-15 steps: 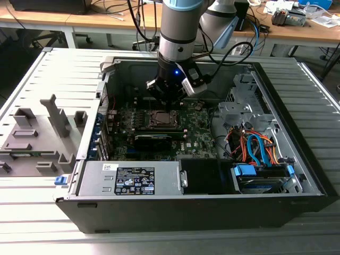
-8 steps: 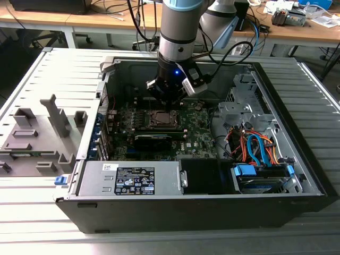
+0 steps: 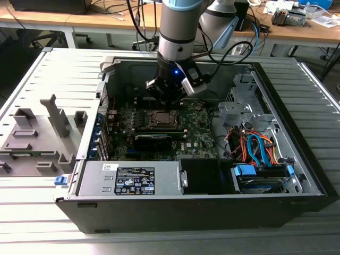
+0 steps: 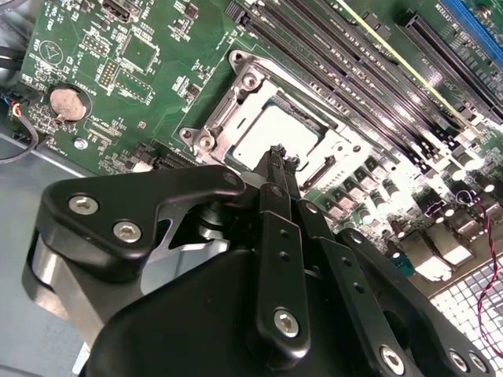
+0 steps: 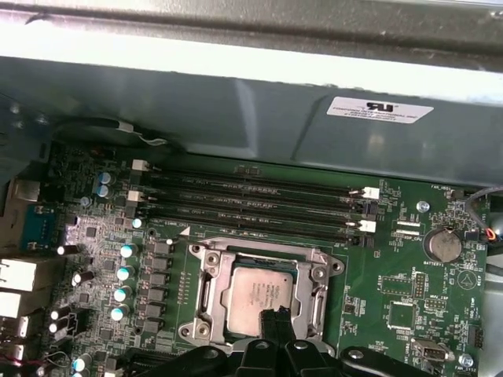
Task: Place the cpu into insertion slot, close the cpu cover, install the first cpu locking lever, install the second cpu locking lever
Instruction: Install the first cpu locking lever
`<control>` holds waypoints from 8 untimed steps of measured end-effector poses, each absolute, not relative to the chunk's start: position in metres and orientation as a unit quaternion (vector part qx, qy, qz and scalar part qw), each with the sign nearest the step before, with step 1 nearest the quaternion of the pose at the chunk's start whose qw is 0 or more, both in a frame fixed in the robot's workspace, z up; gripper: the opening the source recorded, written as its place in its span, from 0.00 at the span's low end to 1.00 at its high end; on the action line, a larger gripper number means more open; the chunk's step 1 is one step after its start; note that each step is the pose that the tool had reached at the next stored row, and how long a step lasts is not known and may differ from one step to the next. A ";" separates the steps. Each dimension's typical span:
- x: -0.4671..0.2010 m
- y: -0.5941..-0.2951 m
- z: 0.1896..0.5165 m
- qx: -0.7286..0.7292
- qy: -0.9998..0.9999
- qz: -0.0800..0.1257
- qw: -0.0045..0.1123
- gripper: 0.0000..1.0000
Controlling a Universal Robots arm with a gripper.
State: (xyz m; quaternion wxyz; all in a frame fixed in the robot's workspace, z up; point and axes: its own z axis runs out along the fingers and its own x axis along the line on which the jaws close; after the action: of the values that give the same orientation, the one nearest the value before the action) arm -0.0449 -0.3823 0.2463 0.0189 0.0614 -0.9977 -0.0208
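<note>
My gripper [image 5: 277,320], fingertips pressed together on nothing, hangs just over one rim of the lowered cover [image 5: 206,292], the chip [image 5: 256,292] lying flat in its window below me.

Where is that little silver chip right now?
In the first wrist view the chip sits in its metal-framed socket on the green board, between the long black slots and the tip of the pincer.

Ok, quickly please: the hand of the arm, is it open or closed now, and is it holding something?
Hand: closed, fingertips together, holding nothing, by the cpu cover.
</note>
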 end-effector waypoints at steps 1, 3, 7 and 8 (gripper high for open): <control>-0.046 -0.382 0.246 0.061 -0.998 -0.021 0.019 0.11; -0.048 -0.382 0.246 0.061 -0.998 -0.021 0.019 0.11; -0.054 -0.382 0.246 0.060 -0.998 -0.021 0.018 0.11; -0.055 -0.382 0.246 0.060 -0.998 -0.021 0.018 0.11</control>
State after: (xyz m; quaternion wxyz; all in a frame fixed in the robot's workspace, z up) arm -0.0554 -0.3823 0.2465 0.0184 0.0603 -0.9978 -0.0209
